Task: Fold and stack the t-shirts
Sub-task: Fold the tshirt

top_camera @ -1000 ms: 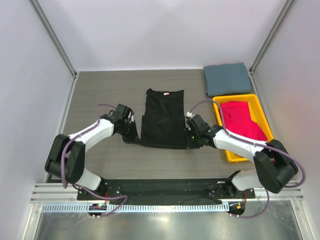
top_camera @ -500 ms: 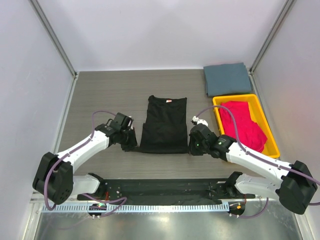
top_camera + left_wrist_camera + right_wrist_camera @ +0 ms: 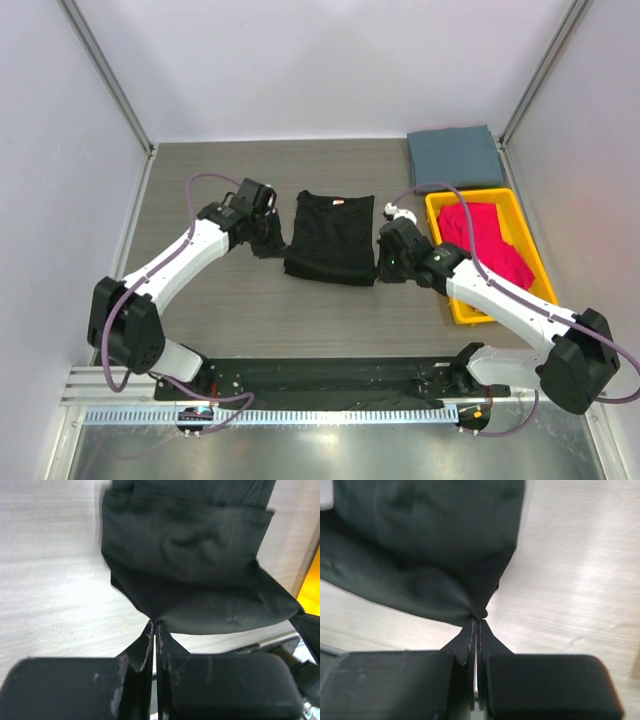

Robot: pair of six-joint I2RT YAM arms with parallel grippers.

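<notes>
Top external view: the black t-shirt is recorded at mid-table, narrowed to a strip with its neck label at the far end. The left gripper is clamped fully on its left near corner, the right gripper on its right near corner. A folded slate grey-blue t-shirt is noted at the far right corner. Magenta-red t-shirts are contained in the yellow tray.

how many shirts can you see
3: a black shirt mid-table, a folded grey shirt at the far right corner, and a red shirt in the yellow tray. The red heap may hold more than one.
</notes>
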